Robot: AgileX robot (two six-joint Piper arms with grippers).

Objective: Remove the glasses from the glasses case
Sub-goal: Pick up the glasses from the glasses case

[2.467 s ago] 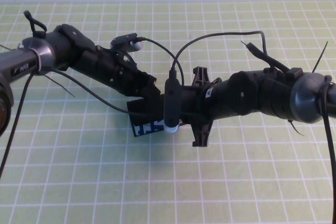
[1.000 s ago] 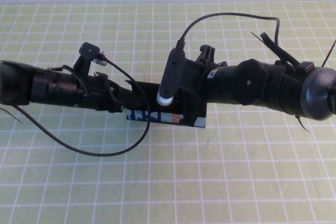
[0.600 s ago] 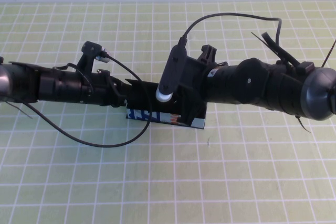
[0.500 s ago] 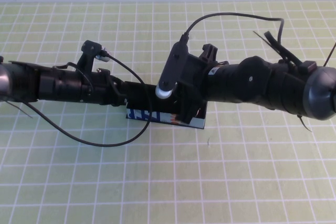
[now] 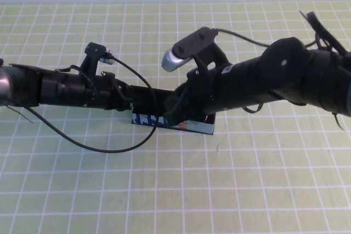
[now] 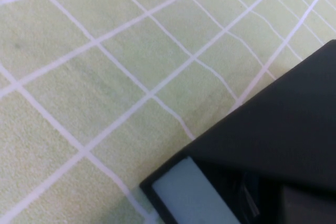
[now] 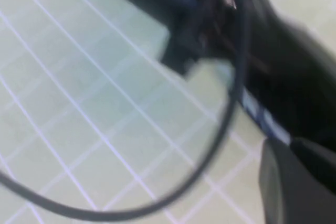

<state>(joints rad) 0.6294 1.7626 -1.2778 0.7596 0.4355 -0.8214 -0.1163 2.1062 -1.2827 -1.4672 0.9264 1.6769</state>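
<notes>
The glasses case point(image 5: 194, 127) lies in the middle of the green grid mat, its light blue printed long side facing me, its top mostly covered by both arms. My left gripper point(image 5: 143, 100) reaches in from the left and sits at the case's left end. The left wrist view shows a black flat panel of the case point(image 6: 283, 124) and a pale blue patch point(image 6: 184, 192) very close. My right gripper point(image 5: 176, 110) comes in from the right, tilted down over the case's middle. The blue print point(image 7: 261, 114) shows blurred in the right wrist view. The glasses are hidden.
The left arm's black cable point(image 5: 104, 145) loops over the mat in front of the case's left end. The right wrist camera point(image 5: 186, 52) sticks up above the case. The white wall runs along the mat's far edge point(image 5: 164, 3).
The right wrist has rolled, its camera swinging up and back, and its gripper has risen up above the case. The left arm has stayed put over the last half second.
</notes>
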